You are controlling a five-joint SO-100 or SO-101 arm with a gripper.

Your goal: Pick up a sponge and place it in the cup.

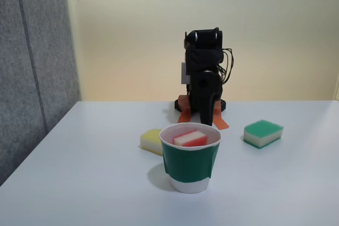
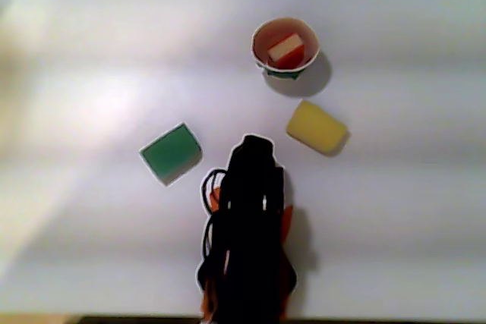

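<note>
One red-topped sponge (image 1: 190, 138) already rests tilted inside the green-banded cup (image 1: 190, 163), well clear of the folded black arm (image 1: 204, 75). Its gripper's opening cannot be made out. Little risk remains; a careless arm sweep could topple the light cup.

Soft, even light in the fixed view; hazy, banded glare in the other view.
The tabletop (image 2: 91, 96) is washed out and striped there, the arm (image 2: 247, 233) a featureless silhouette, shadows falling rightward.
</note>
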